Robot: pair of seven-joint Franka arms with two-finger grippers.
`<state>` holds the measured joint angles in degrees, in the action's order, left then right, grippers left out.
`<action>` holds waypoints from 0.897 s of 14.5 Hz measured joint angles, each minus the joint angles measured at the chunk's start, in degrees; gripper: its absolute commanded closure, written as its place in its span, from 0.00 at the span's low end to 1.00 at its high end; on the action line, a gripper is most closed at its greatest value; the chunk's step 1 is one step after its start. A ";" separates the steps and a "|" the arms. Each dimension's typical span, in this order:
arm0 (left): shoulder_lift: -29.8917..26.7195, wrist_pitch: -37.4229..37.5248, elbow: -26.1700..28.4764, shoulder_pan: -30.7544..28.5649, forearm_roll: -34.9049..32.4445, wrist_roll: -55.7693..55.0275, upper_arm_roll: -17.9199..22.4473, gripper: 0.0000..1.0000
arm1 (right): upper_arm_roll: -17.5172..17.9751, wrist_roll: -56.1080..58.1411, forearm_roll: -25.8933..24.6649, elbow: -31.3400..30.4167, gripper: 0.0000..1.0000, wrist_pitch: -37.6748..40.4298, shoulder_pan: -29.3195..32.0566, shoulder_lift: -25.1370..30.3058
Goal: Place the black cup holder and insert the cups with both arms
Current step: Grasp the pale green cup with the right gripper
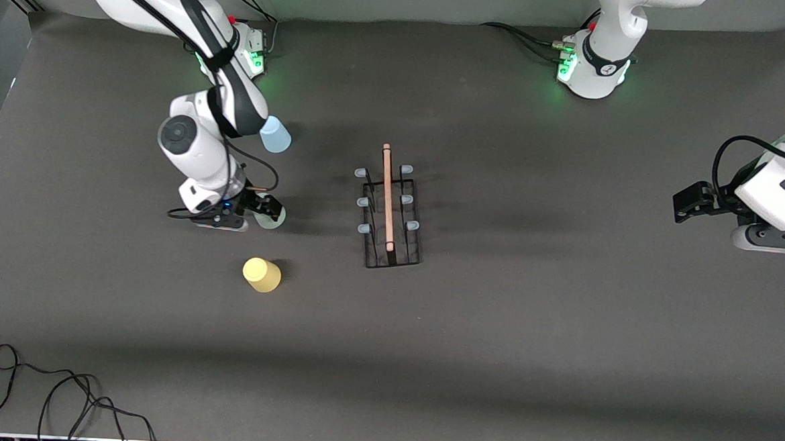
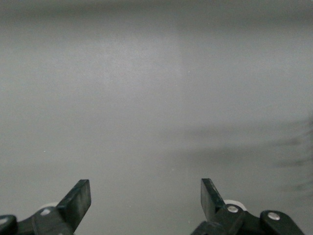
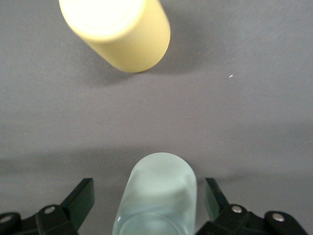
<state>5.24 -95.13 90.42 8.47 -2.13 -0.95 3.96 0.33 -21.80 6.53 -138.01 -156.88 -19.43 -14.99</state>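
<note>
The black cup holder point(image 1: 393, 215) stands in the middle of the table, its wooden rod on top and its pegs bare. My right gripper point(image 1: 269, 211) is low over the table, open, with its fingers point(image 3: 82, 195) on either side of the pale grey-green cup point(image 3: 161, 188), which also shows in the front view point(image 1: 273, 220). There are gaps on both sides of the cup. The yellow cup point(image 1: 262, 275) stands nearer the front camera and also shows in the right wrist view point(image 3: 120, 32). The light blue cup point(image 1: 275, 135) stands nearer the right arm's base. My left gripper point(image 1: 687, 204) waits open and empty at the left arm's end of the table point(image 2: 145, 188).
A black cable point(image 1: 54, 391) lies coiled at the table's front edge toward the right arm's end. The dark grey table mat point(image 1: 562, 310) stretches bare between the holder and the left gripper.
</note>
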 measured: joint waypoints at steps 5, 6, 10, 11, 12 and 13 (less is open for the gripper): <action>-0.06 0.23 -0.03 -0.21 0.00 0.00 0.11 0.00 | -0.06 -0.22 0.01 0.03 0.63 -0.82 -0.23 -2.82; -0.10 0.64 -0.07 -0.26 0.00 0.00 0.13 0.00 | -0.06 -0.22 0.01 0.08 0.85 -0.72 -0.24 -2.80; -0.48 1.74 -0.11 -0.29 0.00 0.00 0.12 0.00 | -0.03 -0.22 0.01 0.44 1.00 1.87 -0.75 -0.98; -0.63 2.00 -0.11 -0.29 0.00 0.00 0.12 0.00 | -0.03 -0.22 0.01 0.76 1.00 3.77 -0.87 0.07; -0.73 2.19 -0.12 -0.30 0.00 0.00 0.13 0.00 | -0.03 -0.22 0.01 1.13 1.00 6.03 -0.90 1.56; -0.78 2.26 -0.12 -0.30 0.01 0.00 0.12 0.00 | -0.03 -0.22 0.01 1.55 1.00 8.72 -0.90 3.55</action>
<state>4.46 -92.87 90.30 8.17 -2.12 -0.95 4.08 0.30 -22.02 6.54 -136.46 -148.16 -20.33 -11.44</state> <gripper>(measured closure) 0.000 0.295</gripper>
